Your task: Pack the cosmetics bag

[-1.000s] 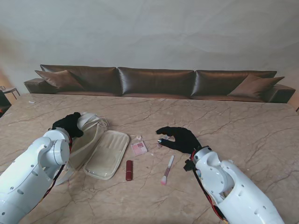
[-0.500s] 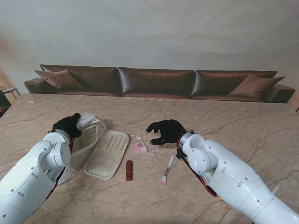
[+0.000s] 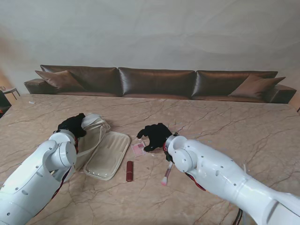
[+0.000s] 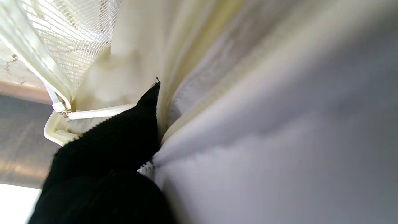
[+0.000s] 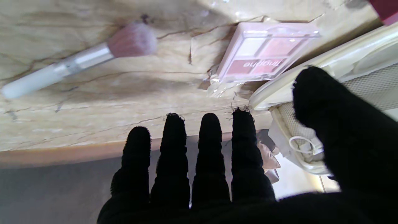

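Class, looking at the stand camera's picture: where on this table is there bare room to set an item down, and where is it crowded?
Free: the marble table top to the right of the right hand, and the strip farther from me toward the brown sofa. Crowded: between the open cream cosmetics bag and the pink-bristled makeup brush, where the pink eyeshadow palette and dark red lipstick tube lie.

Cream, pink and black on veined beige marble

The desk (image 3: 225, 117) is beige marble with thin brown veins. The cosmetics bag (image 3: 105, 154) is cream, with pale mesh lining and a white zipper. The palette (image 3: 138, 149) shows pink and white pans; the brush (image 3: 167, 170) has a white handle and pink bristles; the lipstick (image 3: 129, 170) is dark red. The left hand (image 3: 71, 124) and right hand (image 3: 153, 135) wear black gloves on white arms. The sofa (image 3: 157, 82) is dark brown.
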You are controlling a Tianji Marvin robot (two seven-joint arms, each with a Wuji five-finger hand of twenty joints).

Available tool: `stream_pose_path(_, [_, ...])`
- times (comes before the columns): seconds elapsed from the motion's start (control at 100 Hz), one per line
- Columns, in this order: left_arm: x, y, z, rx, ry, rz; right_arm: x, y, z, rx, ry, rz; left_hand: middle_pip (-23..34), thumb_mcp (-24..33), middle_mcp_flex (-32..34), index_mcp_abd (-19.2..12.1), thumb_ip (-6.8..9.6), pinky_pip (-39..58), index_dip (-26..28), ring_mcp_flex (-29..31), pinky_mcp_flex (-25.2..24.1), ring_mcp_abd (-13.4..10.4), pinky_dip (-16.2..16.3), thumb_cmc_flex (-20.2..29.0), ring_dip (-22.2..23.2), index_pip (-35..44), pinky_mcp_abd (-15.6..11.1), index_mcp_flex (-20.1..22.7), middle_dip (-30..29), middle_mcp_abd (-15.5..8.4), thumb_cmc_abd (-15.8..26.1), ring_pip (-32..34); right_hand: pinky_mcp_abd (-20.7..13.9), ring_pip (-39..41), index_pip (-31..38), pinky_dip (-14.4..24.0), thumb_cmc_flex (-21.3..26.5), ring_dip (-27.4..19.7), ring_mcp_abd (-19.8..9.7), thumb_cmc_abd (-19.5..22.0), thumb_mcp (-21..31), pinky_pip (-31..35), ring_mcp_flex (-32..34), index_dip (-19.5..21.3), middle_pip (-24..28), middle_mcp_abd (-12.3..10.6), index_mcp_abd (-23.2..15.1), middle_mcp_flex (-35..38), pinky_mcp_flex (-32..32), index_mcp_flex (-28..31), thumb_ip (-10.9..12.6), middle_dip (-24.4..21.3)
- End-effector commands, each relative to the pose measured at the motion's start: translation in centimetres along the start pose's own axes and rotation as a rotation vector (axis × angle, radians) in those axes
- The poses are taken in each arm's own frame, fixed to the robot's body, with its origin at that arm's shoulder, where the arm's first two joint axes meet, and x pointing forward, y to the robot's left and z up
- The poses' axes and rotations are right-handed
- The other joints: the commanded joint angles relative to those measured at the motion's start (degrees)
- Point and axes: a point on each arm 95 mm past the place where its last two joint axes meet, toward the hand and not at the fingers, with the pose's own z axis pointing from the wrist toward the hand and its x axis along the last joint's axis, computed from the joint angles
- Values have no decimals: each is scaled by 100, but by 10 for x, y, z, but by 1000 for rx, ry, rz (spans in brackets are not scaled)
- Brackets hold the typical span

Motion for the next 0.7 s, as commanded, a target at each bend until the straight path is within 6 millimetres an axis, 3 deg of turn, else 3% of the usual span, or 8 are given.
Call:
stream_pose_path(0.0, [8,6,-2,-14,10,-21,14,0,8,-4,11,3,80,261,93,-642,5,1465,-60,367,520,-237,56,896,-42,419,-791,276,48,-246,646,389,-83,114,-33,133,78,76,-136,-208,78,-50,-238,-112,170,-5,61,-293,-125,-216,-252,102])
stream_pose_path(0.69, [5,4,0,2,6,-69,19,-29,26,49,-33,-120,70,56,94,-617,13,1556,-123,415,528,-242,64,954,-60,401,-869,275,28,-234,747,432,-77,298,164,270,-68,35,-132,-963,500,186,-538,-106,291,66,-166,-760,-150,-165,-512,90])
